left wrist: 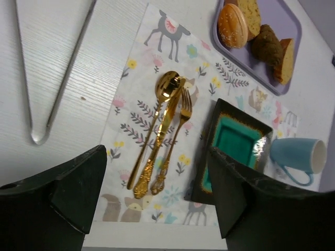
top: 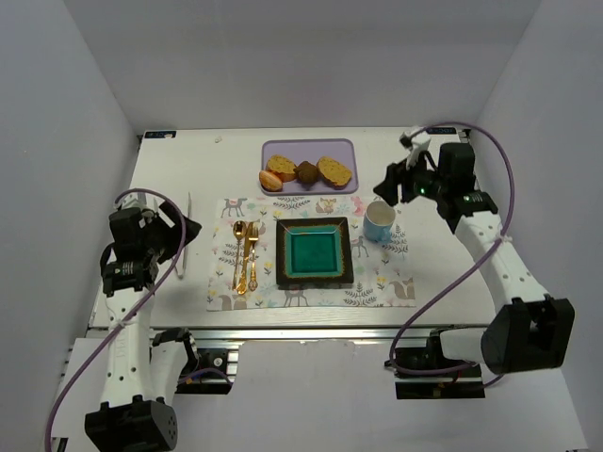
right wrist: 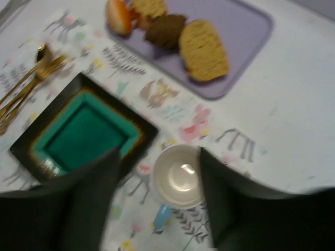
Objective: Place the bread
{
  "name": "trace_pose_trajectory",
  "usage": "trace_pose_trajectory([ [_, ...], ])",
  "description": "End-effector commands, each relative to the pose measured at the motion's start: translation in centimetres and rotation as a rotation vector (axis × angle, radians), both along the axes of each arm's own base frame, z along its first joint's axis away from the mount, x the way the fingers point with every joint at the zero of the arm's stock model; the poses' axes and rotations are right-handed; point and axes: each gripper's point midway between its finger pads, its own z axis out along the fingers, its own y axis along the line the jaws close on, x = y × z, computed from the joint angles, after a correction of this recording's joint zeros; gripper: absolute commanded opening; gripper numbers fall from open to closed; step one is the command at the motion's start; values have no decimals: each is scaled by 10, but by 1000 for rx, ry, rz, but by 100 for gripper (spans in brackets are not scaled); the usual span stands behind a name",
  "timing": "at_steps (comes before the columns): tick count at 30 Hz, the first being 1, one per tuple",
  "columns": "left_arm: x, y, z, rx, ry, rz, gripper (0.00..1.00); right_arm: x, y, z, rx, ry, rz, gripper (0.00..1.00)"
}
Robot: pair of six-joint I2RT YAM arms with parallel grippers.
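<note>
Several pieces of bread lie on a purple tray (top: 311, 148) at the back: a round bun (top: 270, 180), a tan slice (top: 334, 170) and a dark piece (top: 308, 172). They also show in the right wrist view, the slice (right wrist: 204, 49) and the dark piece (right wrist: 164, 30), and in the left wrist view, the bun (left wrist: 232, 24). An empty square teal plate (top: 314, 254) sits on the placemat. My right gripper (top: 391, 184) is open and empty above a blue mug (right wrist: 180, 175). My left gripper (top: 179, 231) is open and empty left of the placemat.
The blue mug (top: 379, 221) stands right of the plate. Gold cutlery (top: 245, 254) lies left of the plate on the floral placemat (top: 377, 282). Metal tongs (top: 185, 235) lie on the bare table by my left gripper. White walls enclose the table on three sides.
</note>
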Motion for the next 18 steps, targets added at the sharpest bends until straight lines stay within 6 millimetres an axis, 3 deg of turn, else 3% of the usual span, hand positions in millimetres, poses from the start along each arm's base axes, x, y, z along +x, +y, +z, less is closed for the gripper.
trace_pose_trajectory([
  [1,2,16,13,112,-19,17,84,-58,25,15,-52,-241,387,55],
  [2,2,19,9,129,1,24,72,-64,27,14,-52,-271,414,26],
  [3,-1,26,3,153,31,48,53,-72,29,4,-36,-251,432,0],
  [4,-2,30,-1,168,53,63,17,-80,31,7,-18,-259,453,0],
  [5,-4,33,-7,181,82,72,6,-84,33,4,-11,-247,467,0],
  [6,-4,40,-15,207,118,87,0,-86,33,1,-8,-234,472,0],
  [8,-3,45,-20,216,149,111,0,-88,33,-2,4,-206,470,46],
  [9,0,46,-25,225,166,98,1,-88,33,-6,8,-178,464,80],
  [10,3,48,-25,231,172,104,8,-87,32,-6,8,-167,455,88],
  [11,3,51,-28,238,196,110,38,-85,31,-7,5,-158,440,89],
  [14,5,65,-42,304,320,106,79,-81,29,-9,8,-132,410,89],
  [18,7,78,-67,380,475,45,88,-81,29,-13,22,-108,395,89],
])
